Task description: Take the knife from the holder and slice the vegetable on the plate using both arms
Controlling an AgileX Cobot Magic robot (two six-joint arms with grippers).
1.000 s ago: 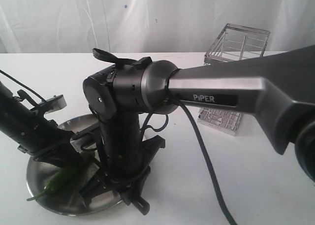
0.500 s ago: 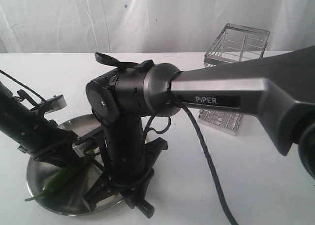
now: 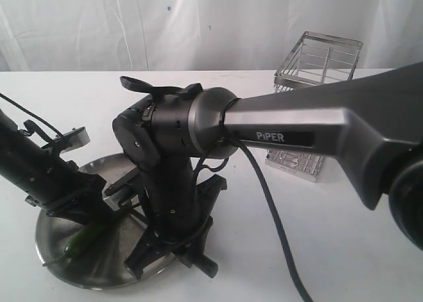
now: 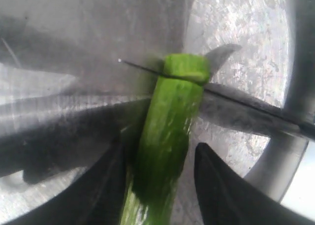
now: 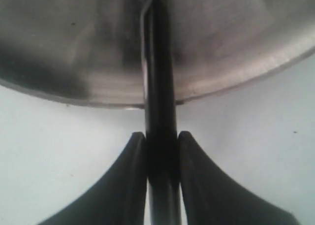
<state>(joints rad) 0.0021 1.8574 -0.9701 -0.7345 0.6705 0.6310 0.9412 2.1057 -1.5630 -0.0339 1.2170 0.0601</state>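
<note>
brushed stainless plate [image 3: 99, 272], round, shallow, dull scuffed finish, sits under both sets of jaws. right jaws clamped narrow on the knife [image 5: 158, 92]: black handle pinched between two curved black pads [image 5: 129, 178], and the slim dark blade runs out ahead of them over the plate rim. left jaws spread wide, one smooth black finger [image 4: 221, 190] on each side of the chili [image 4: 165, 136]. gap visible on one side, cannot tell if the other finger touches. chili is slender and glossy green, with its blunt cut end pointing away from the left jaws. knife edge crosses it just past the left jaws' tips, near that blunt end, and a seam shows across the skin there. wire holder [image 3: 318, 57] has silver rods, a flat steel rim and a mesh base. it stands on the white table [image 3: 344, 242], well apart from both jaws. count: one plate, one knife, one chili, one holder, two arms. left arm [image 3: 39, 176] is black, right arm [image 3: 310, 133] has a grey link.
</note>
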